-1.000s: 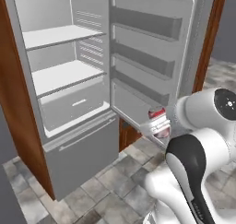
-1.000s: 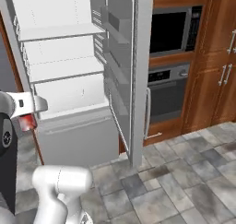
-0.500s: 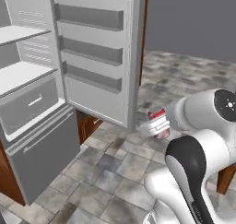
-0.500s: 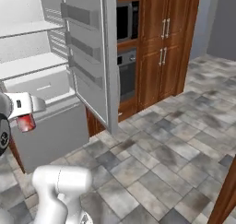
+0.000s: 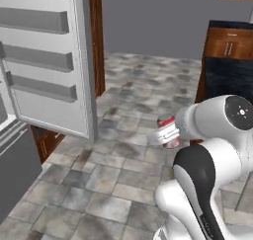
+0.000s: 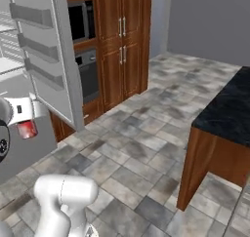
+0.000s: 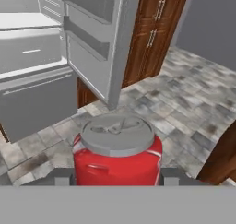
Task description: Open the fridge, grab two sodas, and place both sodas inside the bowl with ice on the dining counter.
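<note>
Carrying the red can [image 7: 118, 151] upright, the gripper [image 5: 167, 134] clamps it at mid-frame so it clears the open fridge [image 6: 46, 55] toward the counter [image 6: 227, 111].

Red soda can [image 7: 118, 151]: lower body hidden between the jaws, base cut by hand view's bottom band | fridge [image 7: 55, 57]: beyond the jaws, top and far side cropped in all views | dining counter [image 6: 228, 109]: off to the side of the jaws, far end cropped | can label: too small to read
</note>
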Controlling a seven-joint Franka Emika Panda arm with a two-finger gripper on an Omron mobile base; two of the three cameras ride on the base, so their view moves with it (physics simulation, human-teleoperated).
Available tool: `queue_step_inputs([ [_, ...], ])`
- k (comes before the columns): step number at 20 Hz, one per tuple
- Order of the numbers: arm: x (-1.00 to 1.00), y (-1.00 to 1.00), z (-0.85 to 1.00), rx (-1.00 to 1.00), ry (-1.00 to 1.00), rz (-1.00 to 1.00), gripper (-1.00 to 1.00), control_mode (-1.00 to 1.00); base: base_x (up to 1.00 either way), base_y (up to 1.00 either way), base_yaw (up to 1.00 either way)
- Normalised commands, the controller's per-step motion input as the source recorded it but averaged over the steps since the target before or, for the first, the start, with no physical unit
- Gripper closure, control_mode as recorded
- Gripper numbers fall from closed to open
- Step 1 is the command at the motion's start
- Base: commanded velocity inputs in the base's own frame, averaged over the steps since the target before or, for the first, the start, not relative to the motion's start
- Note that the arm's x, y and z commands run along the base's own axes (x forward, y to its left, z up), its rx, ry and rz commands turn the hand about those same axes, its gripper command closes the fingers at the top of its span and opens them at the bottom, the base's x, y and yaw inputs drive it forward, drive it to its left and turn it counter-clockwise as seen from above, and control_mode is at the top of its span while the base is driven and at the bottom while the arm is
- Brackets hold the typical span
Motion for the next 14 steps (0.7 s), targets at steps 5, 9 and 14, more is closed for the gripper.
queue_step_inputs([
  [5, 0.00, 0.00, 0.00, 0.00, 0.00, 0.00, 1.00, 1.00, 0.00, -1.00, -0.23],
  [9, 0.00, 0.00, 0.00, 0.00, 0.00, 0.00, 1.00, 1.00, 0.09, -1.00, -0.20],
  [14, 0.00, 0.00, 0.00, 0.00, 0.00, 0.00, 1.00, 1.00, 0.21, -1.00, -0.19],
])
